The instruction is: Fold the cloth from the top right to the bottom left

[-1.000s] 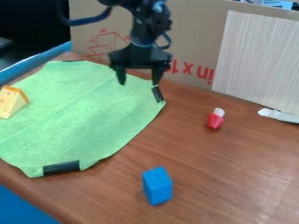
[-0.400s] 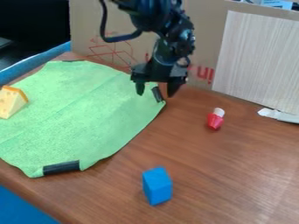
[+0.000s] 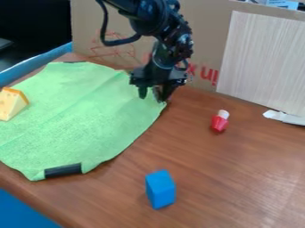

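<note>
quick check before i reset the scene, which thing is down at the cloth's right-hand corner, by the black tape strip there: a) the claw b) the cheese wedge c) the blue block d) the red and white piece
a: the claw is down at the right-hand corner of the green cloth, with its fingers around that corner.

Cloth (image 3: 77,124) and cheese wedge (image 3: 10,106) partly beyond the left edge
</note>
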`<state>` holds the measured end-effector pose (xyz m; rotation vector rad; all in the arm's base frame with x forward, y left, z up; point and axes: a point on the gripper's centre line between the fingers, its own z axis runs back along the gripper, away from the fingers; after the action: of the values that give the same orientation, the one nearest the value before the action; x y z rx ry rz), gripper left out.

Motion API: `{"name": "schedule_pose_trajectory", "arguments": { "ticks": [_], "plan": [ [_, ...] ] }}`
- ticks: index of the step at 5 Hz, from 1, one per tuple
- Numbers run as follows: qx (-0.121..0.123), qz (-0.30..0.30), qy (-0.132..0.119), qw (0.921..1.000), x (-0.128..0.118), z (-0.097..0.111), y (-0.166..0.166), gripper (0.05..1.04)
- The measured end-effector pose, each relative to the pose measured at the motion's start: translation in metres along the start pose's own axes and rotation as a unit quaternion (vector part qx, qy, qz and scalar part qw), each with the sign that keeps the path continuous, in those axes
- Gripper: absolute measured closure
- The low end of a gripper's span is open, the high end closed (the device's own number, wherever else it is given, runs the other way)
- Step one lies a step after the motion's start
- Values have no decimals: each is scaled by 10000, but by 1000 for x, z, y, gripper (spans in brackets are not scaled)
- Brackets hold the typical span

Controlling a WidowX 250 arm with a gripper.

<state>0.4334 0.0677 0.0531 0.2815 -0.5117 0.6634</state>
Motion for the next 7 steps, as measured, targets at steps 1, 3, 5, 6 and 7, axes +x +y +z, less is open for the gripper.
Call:
{"name": "schedule_pose_trajectory", "arguments": {
  "ticks": [1,3,5,6,7],
  "plan": [
    [-27,13,-58,10000,-1,-3,1,712],
    [-216,-4,95,9997,-9,3,13,1021],
    [-904,329,179,9952,18,42,52,1028],
    [-1145,467,235,9920,30,48,85,1028],
    [-1151,243,353,9924,31,42,124,1028]
  ]
}}
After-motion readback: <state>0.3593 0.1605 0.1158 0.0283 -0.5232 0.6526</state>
